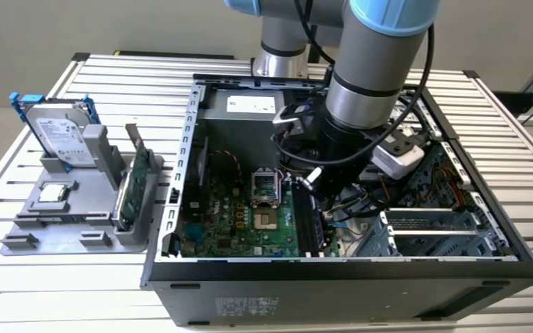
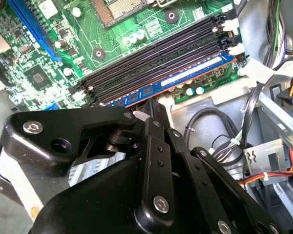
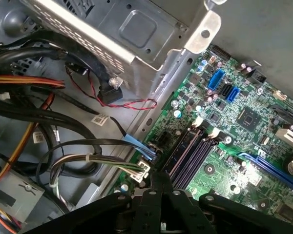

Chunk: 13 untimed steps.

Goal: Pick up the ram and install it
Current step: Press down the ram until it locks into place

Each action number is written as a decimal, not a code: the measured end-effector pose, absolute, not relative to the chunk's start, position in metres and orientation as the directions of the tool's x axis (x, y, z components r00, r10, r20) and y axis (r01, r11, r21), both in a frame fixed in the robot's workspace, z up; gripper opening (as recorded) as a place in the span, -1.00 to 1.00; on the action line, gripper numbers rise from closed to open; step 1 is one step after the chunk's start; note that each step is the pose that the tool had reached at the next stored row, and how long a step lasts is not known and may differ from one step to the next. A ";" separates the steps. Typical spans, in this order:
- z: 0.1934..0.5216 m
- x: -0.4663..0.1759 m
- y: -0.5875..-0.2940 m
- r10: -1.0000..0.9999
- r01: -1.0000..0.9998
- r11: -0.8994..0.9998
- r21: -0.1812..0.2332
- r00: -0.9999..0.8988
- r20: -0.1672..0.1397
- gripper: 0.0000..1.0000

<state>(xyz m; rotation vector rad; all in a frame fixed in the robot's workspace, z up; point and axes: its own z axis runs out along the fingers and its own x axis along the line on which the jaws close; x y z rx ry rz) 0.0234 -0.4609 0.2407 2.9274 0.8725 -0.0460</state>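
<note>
Holder [image 1: 72, 208]: grey, on the worktop [image 1: 26, 277] at the exterior view's left, carrying a hard drive [image 1: 63, 135] and a green card [image 1: 130, 191].
Case [image 1: 341, 277]: open, motherboard [image 1: 239, 222] exposed.
Ram [image 2: 185, 73]: blue-labelled stick lying in the outermost memory slot.
Hand [image 2: 154, 105]: inside the case just above the ram; fingers closed, not spread.

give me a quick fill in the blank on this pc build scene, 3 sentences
1. The gripper is down inside the open computer ____.
2. The ram lies in the slot next to the three empty ____ slots.
3. On the grey tray outside the case, the hard drive stands ____.

Missing words: case; black; upright
</note>
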 end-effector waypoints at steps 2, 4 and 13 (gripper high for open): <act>0.241 0.023 -0.461 0.558 0.561 -0.824 0.074 0.828 -0.054 -1.00; 0.241 0.023 -0.461 0.571 0.574 -0.816 0.074 0.819 -0.053 -1.00; 0.241 0.023 -0.461 0.627 0.630 -0.773 0.074 0.777 -0.053 -1.00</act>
